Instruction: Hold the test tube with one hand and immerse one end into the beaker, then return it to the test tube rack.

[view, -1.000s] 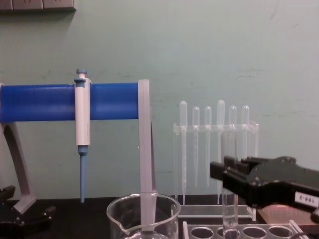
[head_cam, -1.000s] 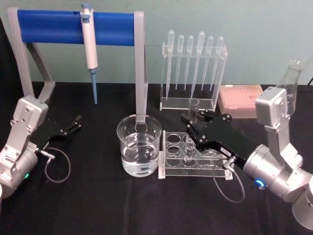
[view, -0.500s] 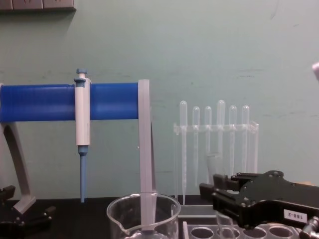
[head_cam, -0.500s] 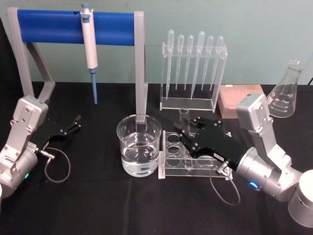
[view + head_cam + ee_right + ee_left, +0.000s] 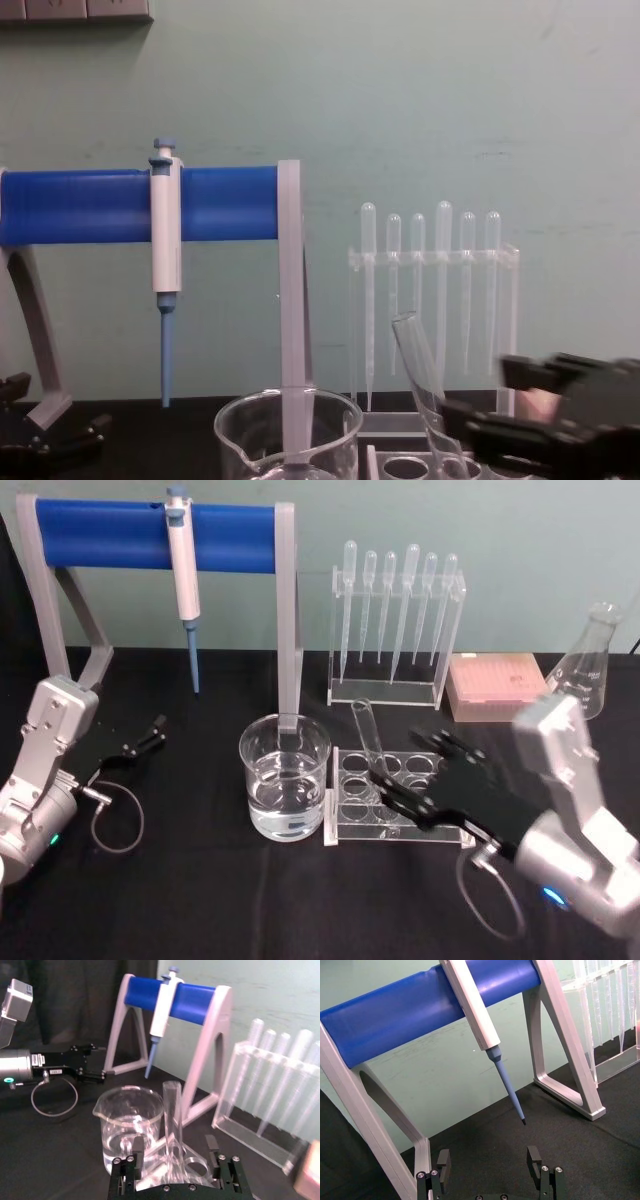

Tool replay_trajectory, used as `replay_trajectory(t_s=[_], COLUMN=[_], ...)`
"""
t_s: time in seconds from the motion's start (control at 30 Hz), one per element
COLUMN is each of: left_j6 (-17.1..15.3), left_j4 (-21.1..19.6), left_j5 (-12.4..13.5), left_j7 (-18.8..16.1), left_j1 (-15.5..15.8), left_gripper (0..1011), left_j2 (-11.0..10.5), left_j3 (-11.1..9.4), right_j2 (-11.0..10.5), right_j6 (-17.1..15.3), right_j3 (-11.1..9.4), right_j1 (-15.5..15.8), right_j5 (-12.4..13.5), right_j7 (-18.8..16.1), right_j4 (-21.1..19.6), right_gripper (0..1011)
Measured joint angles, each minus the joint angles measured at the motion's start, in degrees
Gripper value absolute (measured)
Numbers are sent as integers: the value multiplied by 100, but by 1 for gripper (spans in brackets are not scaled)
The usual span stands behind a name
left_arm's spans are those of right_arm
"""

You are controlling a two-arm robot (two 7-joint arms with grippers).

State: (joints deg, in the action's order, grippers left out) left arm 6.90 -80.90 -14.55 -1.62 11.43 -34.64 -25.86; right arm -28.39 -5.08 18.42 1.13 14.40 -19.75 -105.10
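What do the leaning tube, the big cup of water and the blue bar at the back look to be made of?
The test tube and the beaker look like clear, glossy glass: you see straight through both, with bright glints on the rims. The blue bar looks like matte plastic or a foam sleeve, opaque with a soft sheen; its grey frame seems to be dull metal or plastic.

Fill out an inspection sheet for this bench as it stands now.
Surface: black table, no spills seen.
Job's things: test tube leaning in the clear rack, rim tilted toward the beaker, which holds clear liquid.
Clutter: pipettor on the blue stand, pipettes, flask, pink box.
Grippers: right gripper open and backing away from the tube; left gripper open, parked at left.
Cables: loop beside each wrist.
Surroundings: green wall.
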Motion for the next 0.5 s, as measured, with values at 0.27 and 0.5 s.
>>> replay_trajectory(t_s=[0.27, 0.5], left_j6=[0, 0], left_j4=[0, 0], left_j5=[0, 0], left_j7=[0, 0], left_j1=[0, 0], left_gripper=[1000, 1000], left_j2=[0, 0], left_j3=[0, 0], right_j2=[-165, 61], right_j6=[188, 521], right_j3=[-843, -1360], right_j1=[1119, 1340], right_j5=[109, 175], right_j7=[455, 798], right_j4=[-532, -120], right_gripper=[964, 1002])
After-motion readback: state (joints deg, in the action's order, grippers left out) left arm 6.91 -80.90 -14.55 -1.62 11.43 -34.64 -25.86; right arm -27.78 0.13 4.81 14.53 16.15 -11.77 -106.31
